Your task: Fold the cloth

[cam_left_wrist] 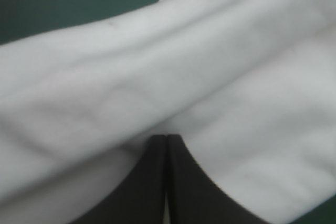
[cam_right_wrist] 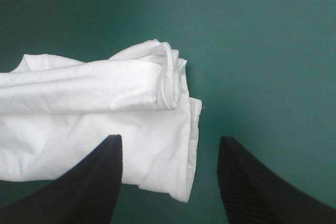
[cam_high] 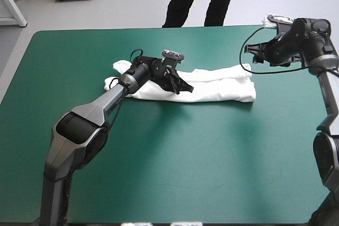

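Note:
The white T-shirt (cam_high: 220,84) lies folded into a long band across the far middle of the teal-green table (cam_high: 175,162). My left gripper (cam_high: 183,86) rests on the band left of its middle. In the left wrist view its black fingers (cam_left_wrist: 181,182) meet in one point (cam_left_wrist: 167,137), shut empty on top of the T-shirt (cam_left_wrist: 157,72), whose creases run into their tip. My right gripper (cam_high: 253,52) hovers over the band's right end, open. In the right wrist view its fingers (cam_right_wrist: 100,177) stand wide apart (cam_right_wrist: 170,139) over the rolled edge of the T-shirt (cam_right_wrist: 105,87); nothing is between them.
A small pale part sits on the right arm's wrist. A wide stretch of teal-green cover (cam_high: 201,173) runs between the shirt and the table's near edge. The far edge (cam_high: 132,29) lies close behind the shirt.

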Action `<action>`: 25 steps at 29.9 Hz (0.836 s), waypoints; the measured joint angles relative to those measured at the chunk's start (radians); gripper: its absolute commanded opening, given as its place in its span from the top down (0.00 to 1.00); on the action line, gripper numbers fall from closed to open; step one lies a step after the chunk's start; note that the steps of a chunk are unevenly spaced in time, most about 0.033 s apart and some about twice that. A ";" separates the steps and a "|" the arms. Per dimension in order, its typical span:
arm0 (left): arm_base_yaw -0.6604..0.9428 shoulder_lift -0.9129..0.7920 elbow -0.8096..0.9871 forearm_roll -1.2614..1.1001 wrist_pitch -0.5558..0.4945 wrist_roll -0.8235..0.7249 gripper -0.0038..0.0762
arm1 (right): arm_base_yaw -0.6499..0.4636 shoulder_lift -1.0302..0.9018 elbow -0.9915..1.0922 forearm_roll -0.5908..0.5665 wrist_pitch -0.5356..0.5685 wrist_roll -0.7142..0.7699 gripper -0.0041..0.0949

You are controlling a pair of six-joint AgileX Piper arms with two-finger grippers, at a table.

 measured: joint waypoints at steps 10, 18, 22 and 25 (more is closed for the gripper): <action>0.000 0.005 -0.007 -0.001 0.011 0.000 0.96 | -0.099 0.059 0.152 0.235 0.007 -0.220 0.36; 0.000 0.006 -0.008 -0.001 0.023 0.000 0.96 | -0.099 0.174 0.164 0.312 -0.017 -0.288 0.36; 0.000 0.006 -0.008 -0.001 0.025 0.000 0.96 | -0.099 0.215 0.164 0.343 -0.029 -0.310 0.36; 0.000 0.006 -0.008 -0.001 0.026 0.000 0.96 | -0.099 0.237 0.164 0.377 -0.044 -0.331 0.36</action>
